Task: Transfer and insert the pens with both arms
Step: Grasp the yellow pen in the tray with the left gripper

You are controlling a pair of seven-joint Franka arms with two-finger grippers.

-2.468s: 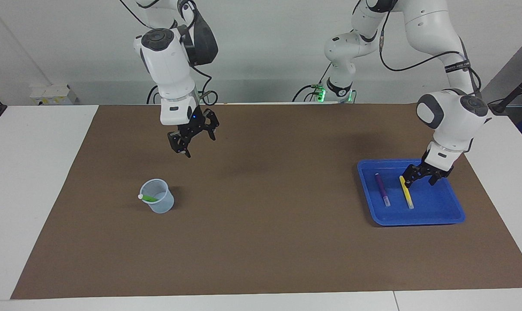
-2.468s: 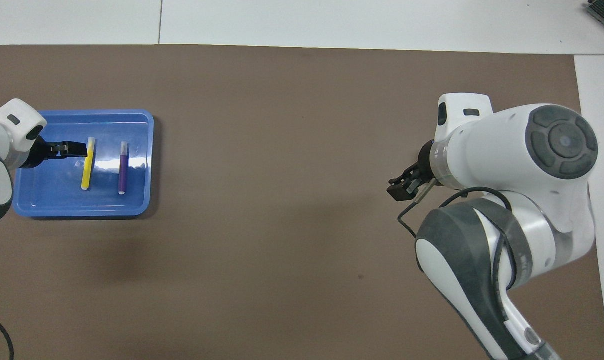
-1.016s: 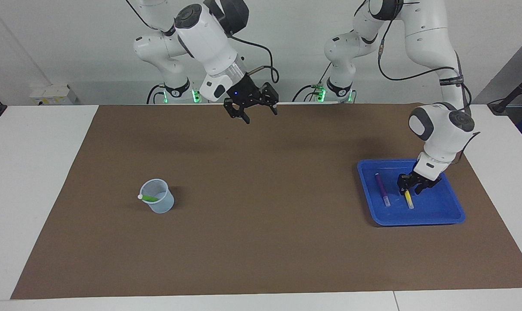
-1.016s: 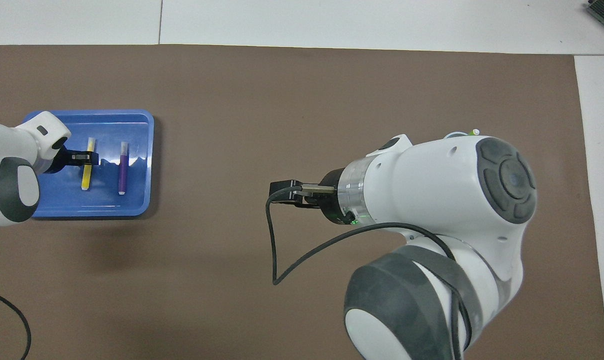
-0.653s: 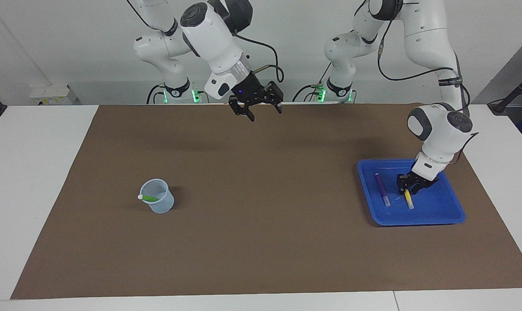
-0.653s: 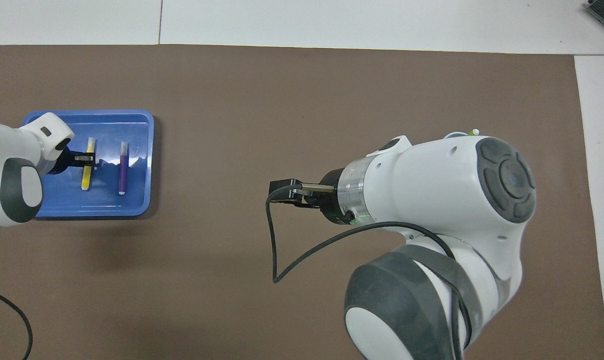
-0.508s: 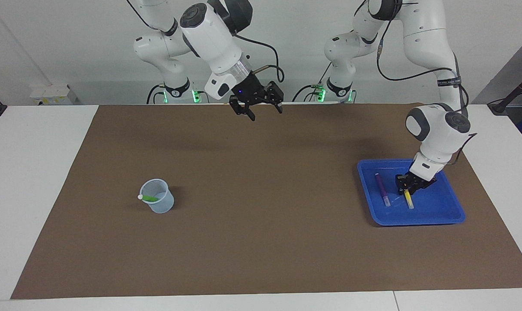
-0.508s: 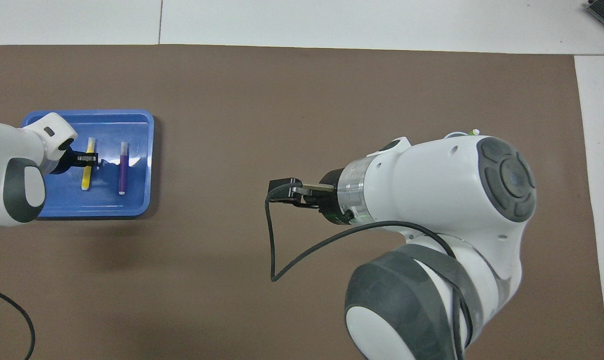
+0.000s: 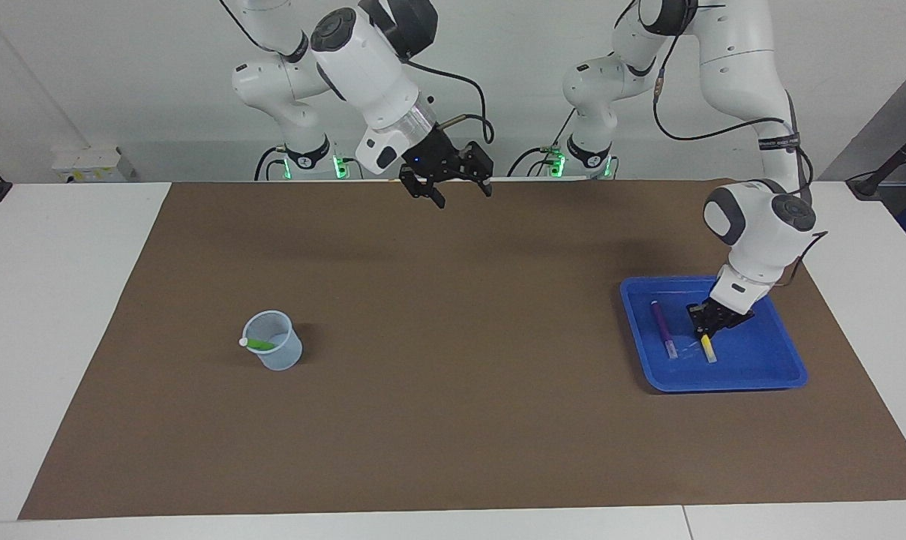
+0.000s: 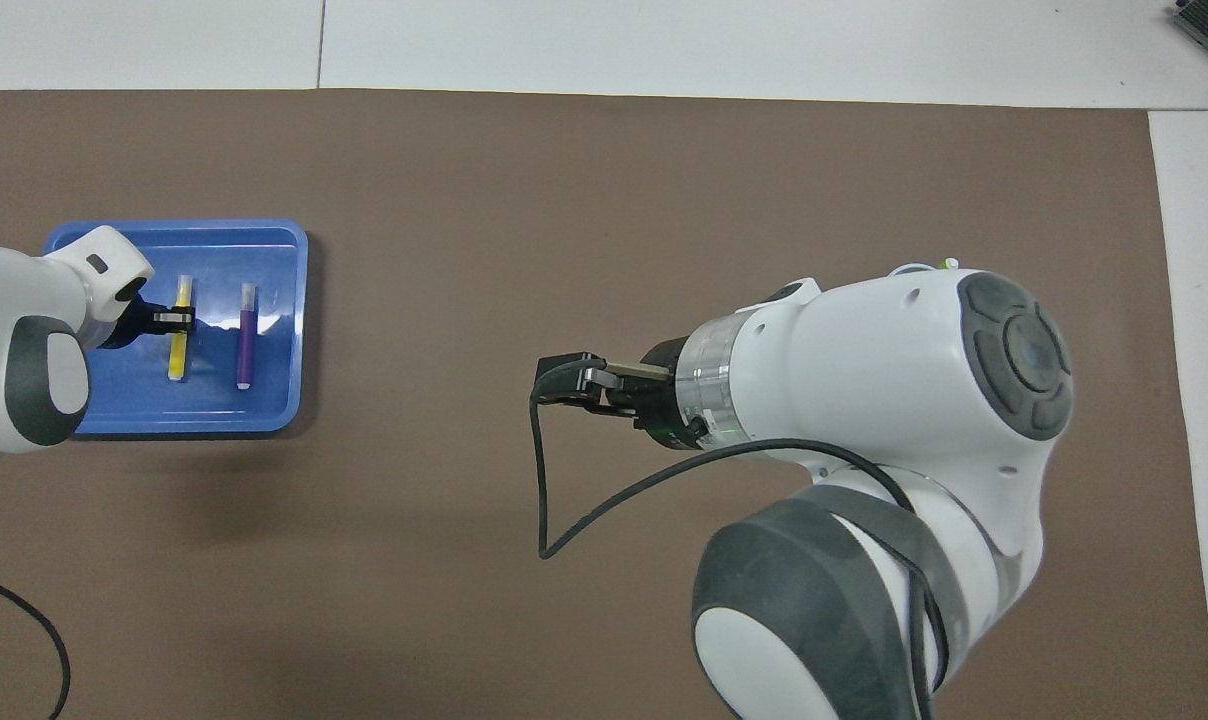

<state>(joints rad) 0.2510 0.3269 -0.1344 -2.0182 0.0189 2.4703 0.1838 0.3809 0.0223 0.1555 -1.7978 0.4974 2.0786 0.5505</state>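
1. the left arm (image 9: 753, 217) is coming down from its base at the table's edge, bending at a rounded wrist housing and pointing steeply down into the blue tray (image 9: 760, 375).
2. the left gripper (image 9: 704, 330) is sitting low in the tray with its fingertips pressed together around the yellow pen (image 9: 709, 349), pinching it near its middle; the pen's free end is sticking out below the fingers and lying on, or just off, the tray floor, i cannot tell which.
3. in the overhead view the left gripper (image 10: 169, 318) is crossing the yellow pen (image 10: 178, 345) at a right angle, near the middle of the tray from side to side.
4. the purple pen (image 9: 662, 328) is lying flat in the tray beside the yellow pen, roughly parallel to it and apart from the gripper.
5. the right arm (image 9: 370, 64) is stretching out from its base and tilting toward the tray's end of the table, its wrist angled downward.
6. the right gripper (image 9: 460, 191) is hanging in the air with its fingers spread and nothing between them, over the brown mat (image 9: 453, 420), well apart from the tray.
7. the green pen (image 9: 256, 343) is leaning inside the pale cup (image 9: 277, 352), its white cap poking over the rim; the cup is standing on the mat well apart from the tray, toward the right arm's end.
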